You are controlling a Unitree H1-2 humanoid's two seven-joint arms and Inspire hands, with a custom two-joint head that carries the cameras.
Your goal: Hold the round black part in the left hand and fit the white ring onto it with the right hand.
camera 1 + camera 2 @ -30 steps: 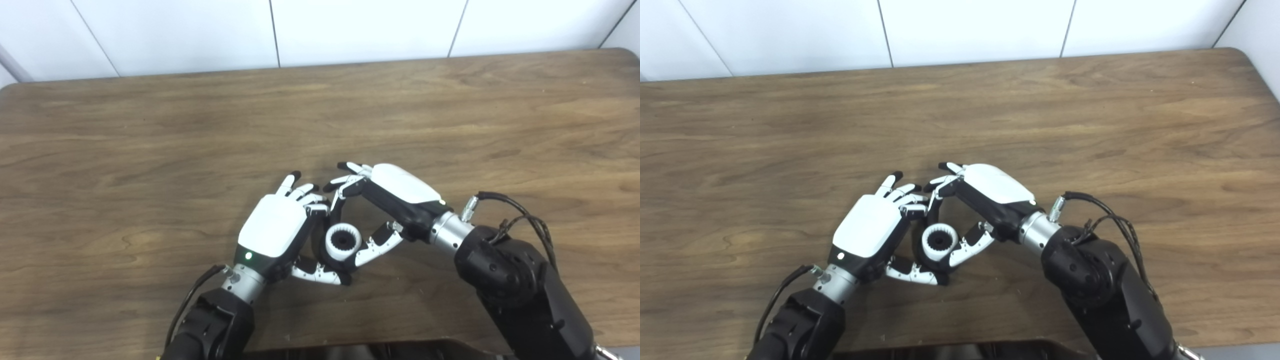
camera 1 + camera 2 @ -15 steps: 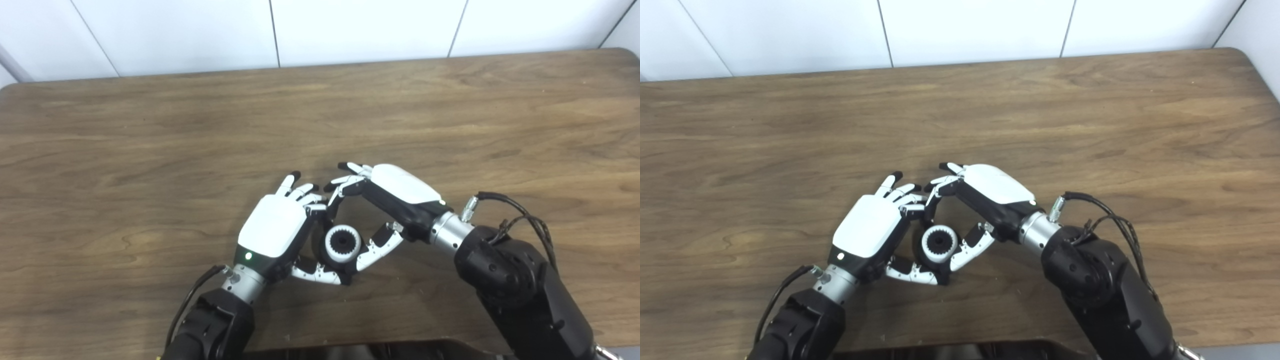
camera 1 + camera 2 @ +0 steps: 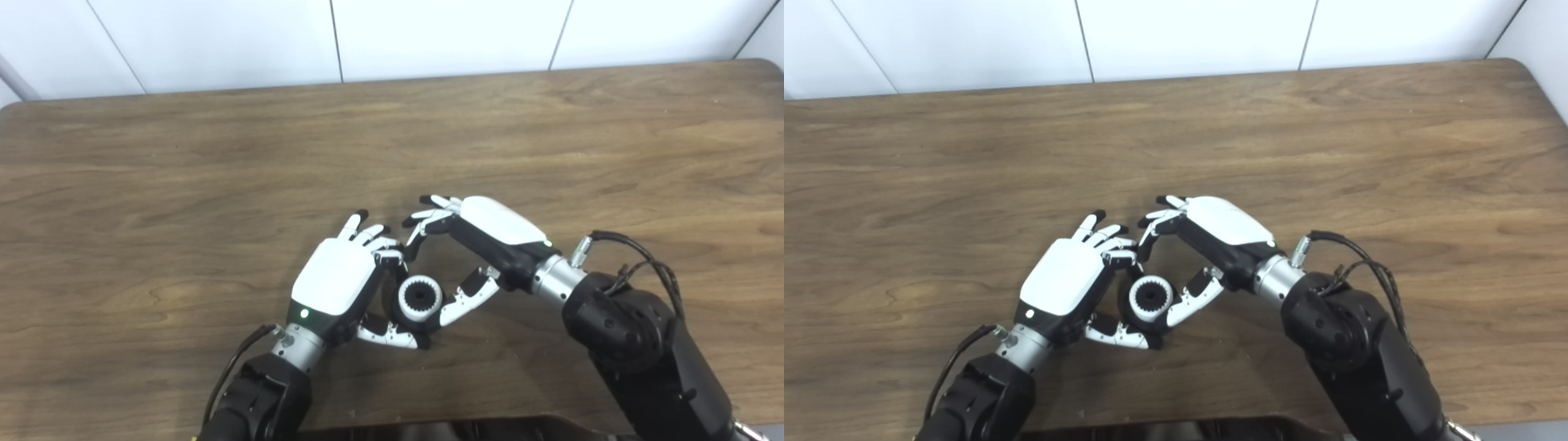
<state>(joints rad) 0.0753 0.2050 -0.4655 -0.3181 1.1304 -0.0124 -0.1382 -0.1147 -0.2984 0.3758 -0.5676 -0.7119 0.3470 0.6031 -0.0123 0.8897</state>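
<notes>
White ring sits on round black part, lower centre, gripped by left hand. Right hand has drawn back slightly, fingers apart: fitting appears complete.

Matt wood-grain table

White ring with black centre – brown wood-grain table

Brown wood-grain table, rounded far corners, white panelled wall behind, left hand and right hand low over its near middle, black part with white ring between them, contact with tabletop not discernible.
</notes>
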